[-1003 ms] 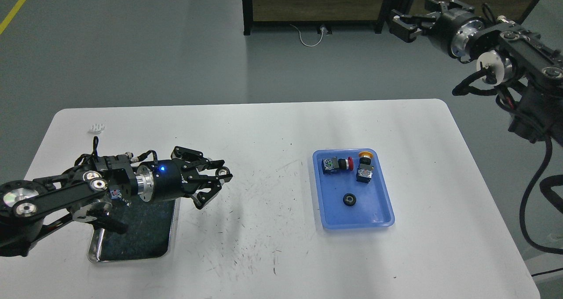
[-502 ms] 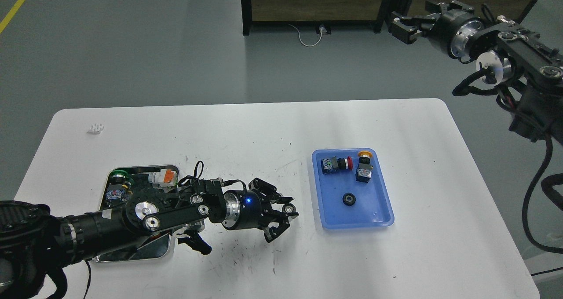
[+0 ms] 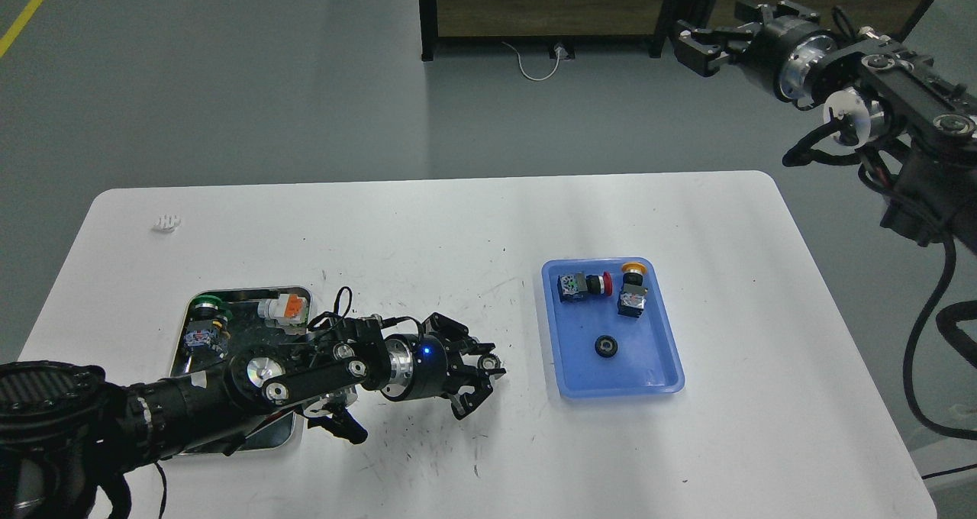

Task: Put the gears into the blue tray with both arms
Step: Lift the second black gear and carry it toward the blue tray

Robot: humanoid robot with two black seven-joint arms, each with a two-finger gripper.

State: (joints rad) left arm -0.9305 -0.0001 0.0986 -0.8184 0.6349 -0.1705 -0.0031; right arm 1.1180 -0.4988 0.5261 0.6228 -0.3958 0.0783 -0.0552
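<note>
The left end effector (image 3: 479, 381) is hovering low over the white counter (image 3: 458, 229), pointing toward three o'clock. Its fingers (image 3: 492, 364) are spread apart, and between them something small, round and silvery is sitting at the upper fingertip; that is a gear, and the end effector is grasping it. A blue light is glowing on the wrist just behind it. The left arm is stretching back toward eight o'clock, crossing over the near half of a shiny steel tray (image 3: 301, 296).

In that steel tray, at its far end, a part with an orange piece (image 3: 285, 307) is lying beside a switch with a green cap (image 3: 204, 304).

At three o'clock from the left end effector, near but apart from it, the blue tray (image 3: 656, 343) is resting on the counter. One black gear (image 3: 607, 346) is lying flat on its floor near the middle. Toward twelve o'clock of that gear, a red-capped switch (image 3: 584, 285) is lying on its side and a yellow-capped switch (image 3: 633, 290) is resting just beside it.

The right end effector (image 3: 706, 42) is hanging high at one o'clock, well beyond the counter's far edge, its fingers parted and empty.

A small white piece (image 3: 167, 222) is lying near the counter's far left corner.
</note>
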